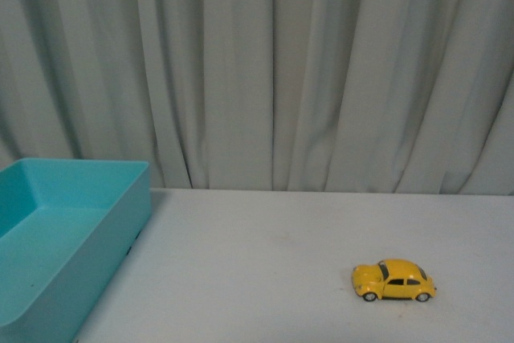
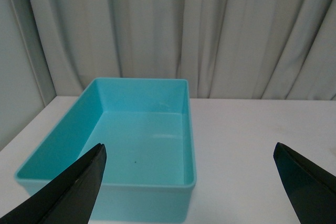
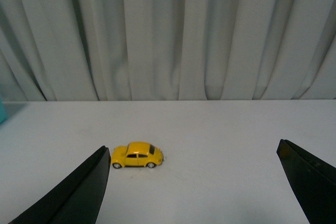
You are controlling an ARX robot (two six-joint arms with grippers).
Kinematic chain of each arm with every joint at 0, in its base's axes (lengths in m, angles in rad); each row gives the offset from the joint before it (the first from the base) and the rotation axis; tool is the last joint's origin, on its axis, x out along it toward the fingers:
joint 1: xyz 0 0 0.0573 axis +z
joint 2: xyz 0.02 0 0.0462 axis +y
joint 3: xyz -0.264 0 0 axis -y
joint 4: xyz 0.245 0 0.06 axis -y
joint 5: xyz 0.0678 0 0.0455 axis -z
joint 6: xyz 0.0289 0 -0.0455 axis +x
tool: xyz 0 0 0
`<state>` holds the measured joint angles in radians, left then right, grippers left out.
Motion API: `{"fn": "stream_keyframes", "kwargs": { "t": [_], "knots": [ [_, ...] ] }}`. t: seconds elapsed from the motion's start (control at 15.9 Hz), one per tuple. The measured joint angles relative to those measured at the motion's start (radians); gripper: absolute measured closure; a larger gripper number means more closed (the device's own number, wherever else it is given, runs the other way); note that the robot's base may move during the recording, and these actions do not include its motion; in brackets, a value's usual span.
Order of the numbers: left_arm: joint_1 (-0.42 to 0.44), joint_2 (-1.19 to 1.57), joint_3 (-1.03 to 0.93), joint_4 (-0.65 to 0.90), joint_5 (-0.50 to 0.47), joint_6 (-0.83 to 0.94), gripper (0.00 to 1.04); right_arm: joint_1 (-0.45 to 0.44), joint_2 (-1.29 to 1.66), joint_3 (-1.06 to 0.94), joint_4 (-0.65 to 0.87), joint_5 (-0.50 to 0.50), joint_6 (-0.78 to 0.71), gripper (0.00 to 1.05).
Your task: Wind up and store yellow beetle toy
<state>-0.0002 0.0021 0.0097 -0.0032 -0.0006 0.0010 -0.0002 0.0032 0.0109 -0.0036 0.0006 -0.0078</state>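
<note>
Pale curtain [image 1: 321, 70] behind white worktop [image 1: 265, 255]; yellow beetle toy [image 1: 393, 280] is parked at right, well apart from teal bin [image 1: 104, 255] at left; left gripper [image 2: 189, 148] and right gripper [image 3: 192, 147] are held jaws wide, empty; first grasp is judged pending, toy to be straddled squarely.

No writing, label, brand, number or sign can be read in any of the three views. The yellow beetle toy [image 1: 393, 279], at the lower right of the front view, is too small for any badge or plate on it to be made out. The turquoise bin [image 2: 142, 95] and the curtain [image 1: 273, 70] show only plain surfaces.
</note>
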Motion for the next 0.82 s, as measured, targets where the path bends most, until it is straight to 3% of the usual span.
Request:
{"fn": "stream_keyframes", "kwargs": {
  "t": [0.82],
  "knots": [
    [0.0, 0.0, 0.0, 0.0, 0.0, 0.0, 0.07, 0.0, 0.0, 0.0, -0.001, 0.0, 0.0, 0.07]
  ]
}}
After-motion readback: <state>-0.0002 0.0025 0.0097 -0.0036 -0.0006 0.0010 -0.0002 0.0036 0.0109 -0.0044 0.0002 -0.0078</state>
